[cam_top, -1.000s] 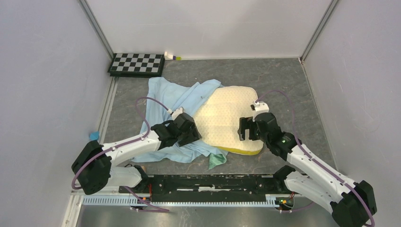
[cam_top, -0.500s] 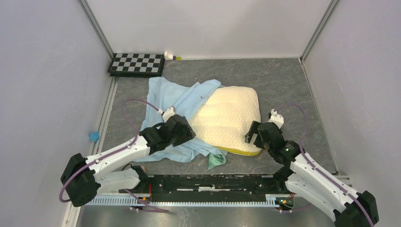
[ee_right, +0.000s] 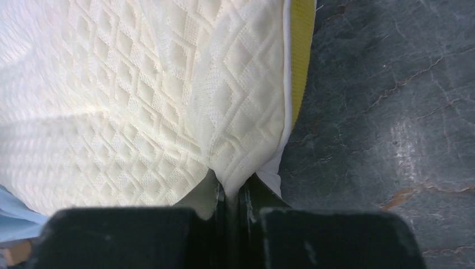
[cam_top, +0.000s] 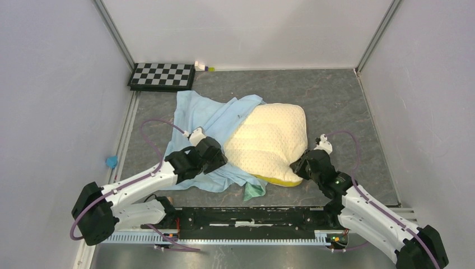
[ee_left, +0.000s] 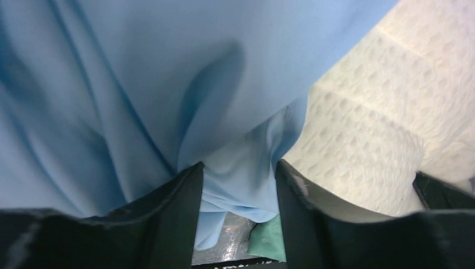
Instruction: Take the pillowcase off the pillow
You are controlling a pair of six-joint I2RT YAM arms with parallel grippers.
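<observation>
The cream pillow (cam_top: pixel 273 140) lies mid-table, its left part under the light-blue pillowcase (cam_top: pixel 204 115), which is bunched toward the left. A pale green flap (cam_top: pixel 255 190) pokes out at the near edge. My right gripper (cam_top: pixel 301 166) is shut on the pillow's near right corner. In the right wrist view the quilted pillow edge (ee_right: pixel 246 151) is pinched between the right gripper's (ee_right: pixel 229 193) fingers, beside the yellow side band (ee_right: pixel 302 50). My left gripper (cam_top: pixel 215 161) hovers just above the pillowcase near the pillow's left edge. Its fingers (ee_left: pixel 173 207) stand apart with blue pillowcase fabric (ee_left: pixel 241 185) sagging between them.
A checkerboard (cam_top: pixel 162 75) lies at the far left corner, with a small white and green object (cam_top: pixel 203 66) beside it. A small blue item (cam_top: pixel 111 161) sits by the left rail. Grey walls close in three sides. Bare stone-patterned table (cam_top: pixel 347 112) lies right of the pillow.
My right gripper dropped from above the pillow to its near right corner and closed on it, puckering the edge. My left gripper drew back a little toward the near left and narrowed slightly.
</observation>
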